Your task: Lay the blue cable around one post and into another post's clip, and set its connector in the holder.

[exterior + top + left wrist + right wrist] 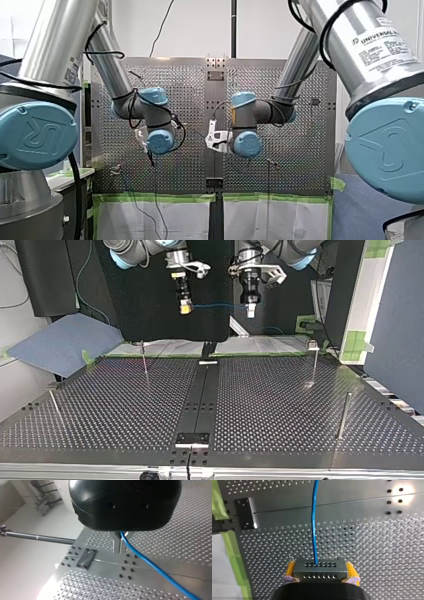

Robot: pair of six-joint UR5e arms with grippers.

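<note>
Hanging above the perforated table [280, 390], your right gripper [185, 306] clamped the connector [319, 571] between yellow pads, and your left gripper [251, 311] pinched the blue cable [215, 305] strung between them. Four posts [145, 360] stood below, well apart from the cable.

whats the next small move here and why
Probably lower both arms toward the table. The blue cable spans between them well above the posts, touching none. The jaws of my right arm are shut on the connector, those of my left arm on the cable, so it looks ready to route.
</note>
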